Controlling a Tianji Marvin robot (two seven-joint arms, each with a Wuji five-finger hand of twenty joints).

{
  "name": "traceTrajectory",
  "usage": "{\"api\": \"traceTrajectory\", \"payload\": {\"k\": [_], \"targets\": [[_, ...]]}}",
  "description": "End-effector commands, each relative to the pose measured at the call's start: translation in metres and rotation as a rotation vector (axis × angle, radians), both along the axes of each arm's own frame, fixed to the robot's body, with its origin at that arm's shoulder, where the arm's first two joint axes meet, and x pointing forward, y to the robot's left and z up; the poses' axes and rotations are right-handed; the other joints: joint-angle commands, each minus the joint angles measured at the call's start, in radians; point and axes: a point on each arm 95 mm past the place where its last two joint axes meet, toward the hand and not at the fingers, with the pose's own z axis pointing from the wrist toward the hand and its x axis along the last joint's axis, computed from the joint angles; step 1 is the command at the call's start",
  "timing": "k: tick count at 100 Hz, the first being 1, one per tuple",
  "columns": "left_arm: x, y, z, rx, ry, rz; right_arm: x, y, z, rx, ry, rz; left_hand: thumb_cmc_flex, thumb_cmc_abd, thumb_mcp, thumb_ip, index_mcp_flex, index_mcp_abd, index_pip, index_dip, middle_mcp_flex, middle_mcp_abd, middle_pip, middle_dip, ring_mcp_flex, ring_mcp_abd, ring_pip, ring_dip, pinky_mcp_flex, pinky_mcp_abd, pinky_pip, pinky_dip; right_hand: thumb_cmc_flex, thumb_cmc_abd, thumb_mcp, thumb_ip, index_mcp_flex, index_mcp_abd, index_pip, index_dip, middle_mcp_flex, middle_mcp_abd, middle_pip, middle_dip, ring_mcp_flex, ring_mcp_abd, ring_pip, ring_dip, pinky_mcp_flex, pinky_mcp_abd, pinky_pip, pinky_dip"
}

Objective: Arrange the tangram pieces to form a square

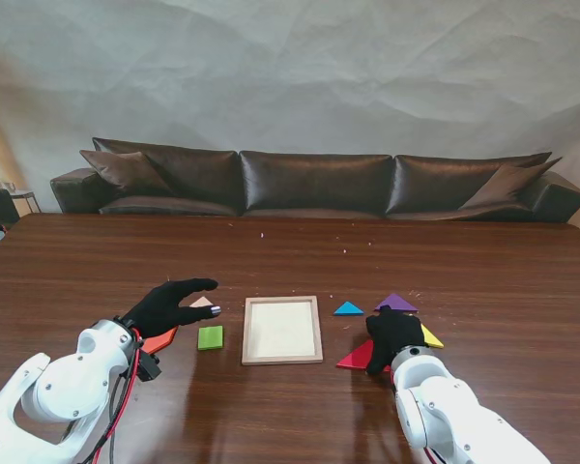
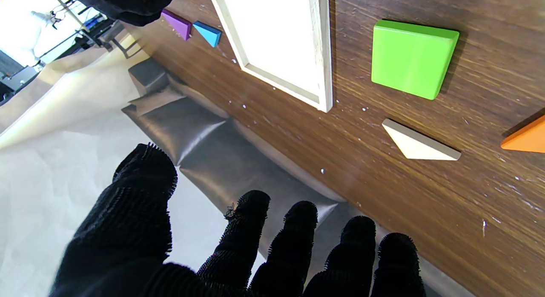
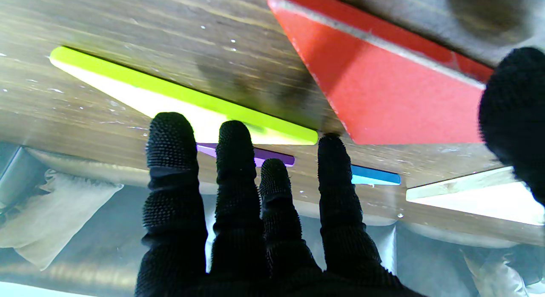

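Wooden tray sits centre, between my hands, white base bare; nothing is placed in it yet. Pieces are split either side of it, so each hand can feed from its own side.

Left of tray: green square just beside the frame, cream triangle a bit farther from me, orange piece mostly hidden under my left hand. That hand hangs over them, fingers spread, holding nothing. In the left wrist view the fingertips are off the table and none of the three is touched.

Right of tray: blue triangle and purple triangle on the far side, yellow triangle and red triangle nearer to me. My right hand is low over the red and yellow ones, fingers extended, thumb by the red edge. I can't tell if it's touching; no grasp is closed.

Pieces look like flat, hard-edged painted wood, thin enough that sliding probably beats pinching. The red one is a large triangle, a sensible first piece in my view.
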Motion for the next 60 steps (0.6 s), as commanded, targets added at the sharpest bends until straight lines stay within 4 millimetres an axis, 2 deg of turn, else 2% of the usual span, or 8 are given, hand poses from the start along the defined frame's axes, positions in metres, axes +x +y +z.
{"api": "traceTrajectory", "payload": {"k": [1,40,60], "targets": [[-0.0009,-0.0011,-0.0020,-0.001,0.018,-0.011,-0.0067,0.0020,-0.0086,-0.004,0.028,0.007,0.013,0.027,-0.034,0.036,-0.001,-0.001,-0.006,-0.005,0.016,0.001,-0.001,0.008,-0.015,-0.016,-0.010,-0.006,-0.021,-0.034,-0.016,0.008,-0.028,-0.073,0.041,-0.026,-0.013,0.019,0.024,0.002,-0.023,0.020,-0.001,-0.019,-0.006,-0.011,-0.005,-0.016,-0.325,0.005,0.044,0.002],[-0.0005,-0.0023,-0.0029,-0.003,0.028,-0.014,-0.0086,0.0055,-0.0154,-0.009,0.013,0.029,0.017,0.033,-0.044,0.038,-0.001,-0.002,-0.007,-0.005,0.014,0.003,-0.001,0.008,-0.015,-0.016,-0.010,-0.006,-0.022,-0.035,-0.016,0.009,0.001,-0.084,0.039,-0.024,0.039,0.012,0.088,0.065,0.012,0.016,0.003,-0.023,0.022,-0.005,-0.003,-0.020,-0.309,0.009,0.060,0.000],[-0.0003,-0.0026,-0.0032,-0.006,0.029,-0.013,-0.0088,0.0054,-0.0175,-0.011,0.011,0.034,0.021,0.035,-0.049,0.039,-0.001,0.000,-0.006,-0.005,0.014,0.005,-0.001,0.008,-0.015,-0.016,-0.010,-0.006,-0.021,-0.035,-0.015,0.010,0.031,-0.078,0.035,-0.018,0.088,-0.016,0.155,0.143,0.040,0.014,0.006,-0.021,0.049,-0.008,0.006,-0.018,-0.299,0.009,0.073,-0.005]]}}
